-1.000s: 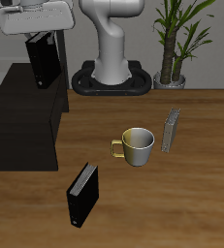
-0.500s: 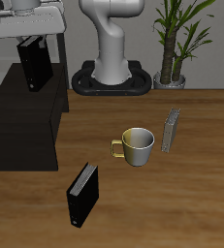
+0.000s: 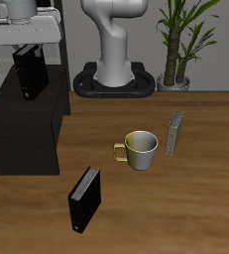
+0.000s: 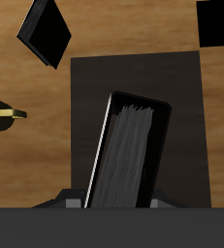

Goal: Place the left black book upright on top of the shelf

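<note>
My gripper (image 3: 29, 50) is shut on the left black book (image 3: 29, 75) and holds it upright, hanging just above the flat top of the black shelf (image 3: 25, 134). In the wrist view the book (image 4: 131, 145) shows its pale page edge between my gripper's (image 4: 115, 201) fingers, with the shelf top (image 4: 186, 116) right beneath it. The book's lower edge looks close to the shelf top; I cannot tell whether it touches.
The other black book (image 3: 84, 198) stands on the table near the front edge, also in the wrist view (image 4: 48, 31). A yellow mug (image 3: 140, 149) and a thin grey book (image 3: 175, 134) stand mid-table. A potted plant (image 3: 178, 45) and the robot base (image 3: 114, 79) are at the back.
My gripper has carried the black book sideways, farther over the shelf top, and lowered it a little. Nothing else has moved.
</note>
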